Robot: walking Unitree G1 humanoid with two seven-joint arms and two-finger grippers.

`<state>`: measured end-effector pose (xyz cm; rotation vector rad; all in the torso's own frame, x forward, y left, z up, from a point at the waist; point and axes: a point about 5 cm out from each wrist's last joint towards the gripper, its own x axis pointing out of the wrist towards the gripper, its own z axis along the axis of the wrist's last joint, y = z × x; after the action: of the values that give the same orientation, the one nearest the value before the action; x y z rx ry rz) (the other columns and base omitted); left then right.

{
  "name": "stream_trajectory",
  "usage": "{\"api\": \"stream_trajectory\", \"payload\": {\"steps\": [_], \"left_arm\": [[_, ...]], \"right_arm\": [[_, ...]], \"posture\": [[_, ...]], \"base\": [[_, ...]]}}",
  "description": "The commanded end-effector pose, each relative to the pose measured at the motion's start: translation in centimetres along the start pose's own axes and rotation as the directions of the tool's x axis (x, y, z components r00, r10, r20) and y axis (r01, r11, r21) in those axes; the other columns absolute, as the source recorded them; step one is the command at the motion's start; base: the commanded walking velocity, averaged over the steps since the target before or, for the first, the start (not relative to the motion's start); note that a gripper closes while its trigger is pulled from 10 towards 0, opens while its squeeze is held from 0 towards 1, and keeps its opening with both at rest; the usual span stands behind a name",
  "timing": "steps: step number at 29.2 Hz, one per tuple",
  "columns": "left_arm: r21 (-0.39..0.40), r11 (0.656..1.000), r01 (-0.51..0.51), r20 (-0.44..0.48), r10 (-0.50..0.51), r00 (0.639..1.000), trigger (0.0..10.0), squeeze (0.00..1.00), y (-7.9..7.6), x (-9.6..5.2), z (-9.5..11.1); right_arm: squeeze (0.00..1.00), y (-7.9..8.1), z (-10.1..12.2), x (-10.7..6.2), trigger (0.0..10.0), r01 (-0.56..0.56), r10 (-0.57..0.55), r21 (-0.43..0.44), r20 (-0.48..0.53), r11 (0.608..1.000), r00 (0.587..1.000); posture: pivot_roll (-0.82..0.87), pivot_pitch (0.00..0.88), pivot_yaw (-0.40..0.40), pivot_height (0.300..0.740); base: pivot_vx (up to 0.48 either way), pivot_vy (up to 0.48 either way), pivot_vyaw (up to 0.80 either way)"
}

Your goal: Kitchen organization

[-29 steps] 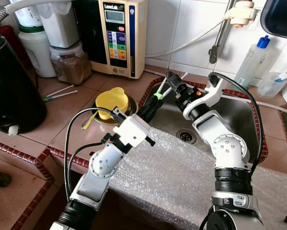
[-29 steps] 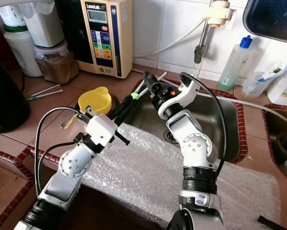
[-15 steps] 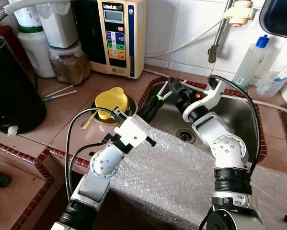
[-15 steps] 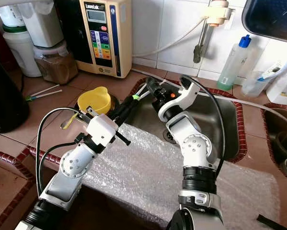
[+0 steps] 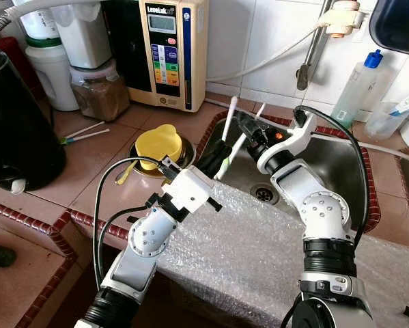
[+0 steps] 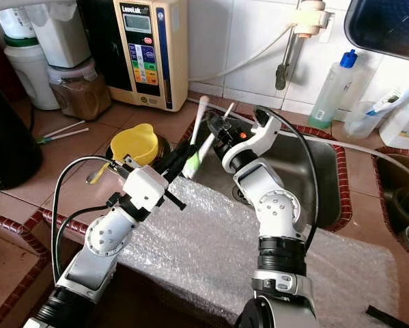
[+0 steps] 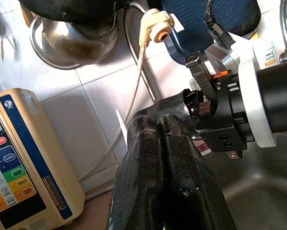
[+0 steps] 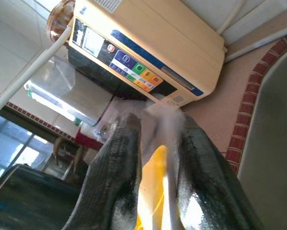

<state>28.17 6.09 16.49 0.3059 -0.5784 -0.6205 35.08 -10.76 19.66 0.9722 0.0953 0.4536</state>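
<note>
Judged as a release, the sticks let go and dropping into the sink at its left edge, just beyond the far edge of the bubble wrap (image 5: pixel 245 239).

Left gripper (image 5: pixel 214 156) reaching forward and right, pinched tight in the left wrist view, apparently on nothing, the white stick (image 5: pixel 224 162) loose beside its fingers. Right gripper (image 5: pixel 244 125) facing it from the far right, almost tip to tip; cannot tell whether clamped or slack, though the right wrist view shows a pale blurred stick running along it. A second white stick (image 5: pixel 229 113) rising just behind, crossing close to the first.

To do this step well:
- Hold the stick near its middle rather than at the thin tip, to stop it swivelling.
- Separate the two sticks before pulling away, so as not to drag one along.
- Draw back along the stick's own line, slowly, not sideways.
- Mind the yellow cup (image 5: pixel 158 143) on the counter (image 5: pixel 88 171), near on the left.
</note>
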Motion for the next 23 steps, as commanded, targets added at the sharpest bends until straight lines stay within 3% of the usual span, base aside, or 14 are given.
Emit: {"api": "stream_trajectory", "payload": {"steps": [1, 3, 4, 5, 14, 18, 22, 23], "left_arm": [[0.003, 1.000, 0.011, 0.011, -0.011, 1.000, 0.0, 0.00, -0.19, 0.19, 0.25], [0.003, 1.000, 0.007, 0.008, -0.007, 1.000, 0.0, 0.00, -0.18, 0.17, 0.20], [0.003, 1.000, 0.005, 0.006, -0.005, 1.000, 2.2, 0.00, -0.18, 0.16, 0.18], [0.001, 1.000, 0.003, 0.004, -0.003, 1.000, 2.9, 0.00, -0.17, 0.16, 0.16], [-0.003, 1.000, -0.008, -0.004, 0.008, 1.000, 3.5, 0.00, -0.13, 0.16, 0.08], [-0.002, 1.000, -0.011, -0.006, 0.011, 1.000, 3.3, 0.00, -0.10, 0.16, 0.07], [-0.002, 1.000, -0.015, -0.008, 0.015, 1.000, 3.8, 0.00, -0.10, 0.15, 0.04], [-0.002, 1.000, -0.018, -0.009, 0.018, 1.000, 4.3, 0.00, -0.09, 0.15, 0.05]], "right_arm": [[0.00, -0.02, 0.40, -0.04, 0.0, 0.008, -0.008, -0.002, 0.010, 1.000, 1.000], [0.00, -0.06, 0.41, -0.05, 0.0, 0.010, -0.010, -0.002, 0.011, 1.000, 1.000], [0.00, -0.07, 0.40, -0.06, 0.0, 0.011, -0.011, -0.003, 0.011, 1.000, 1.000], [0.00, -0.07, 0.40, -0.07, 0.0, 0.012, -0.012, -0.007, 0.010, 1.000, 1.000], [0.00, -0.24, 0.45, -0.12, 0.0, 0.023, -0.023, -0.013, 0.013, 1.000, 1.000], [0.00, -0.32, 0.46, -0.15, 0.0, 0.027, -0.027, -0.015, 0.014, 1.000, 1.000], [0.00, -0.58, 0.29, -0.24, 0.0, 0.039, -0.039, -0.030, 0.010, 0.999, 0.999], [0.00, -0.66, 0.26, -0.26, 0.0, 0.042, -0.042, -0.033, 0.008, 0.999, 0.999]], "posture": [[-0.02, 0.000, -0.007, 0.740], [-0.02, 0.000, -0.007, 0.740], [-0.02, 0.000, -0.007, 0.740], [-0.02, 0.000, -0.010, 0.740], [-0.02, 0.000, -0.011, 0.740], [-0.02, 0.000, -0.011, 0.740], [-0.02, 0.000, -0.013, 0.740], [-0.02, 0.000, -0.013, 0.740]], "base": [[0.000, 0.000, 0.00], [0.000, 0.000, 0.00], [0.000, 0.000, 0.00], [0.000, 0.000, 0.00], [0.000, 0.000, 0.00], [0.000, 0.000, 0.00], [0.000, 0.000, 0.00], [0.000, 0.000, 0.00]]}}
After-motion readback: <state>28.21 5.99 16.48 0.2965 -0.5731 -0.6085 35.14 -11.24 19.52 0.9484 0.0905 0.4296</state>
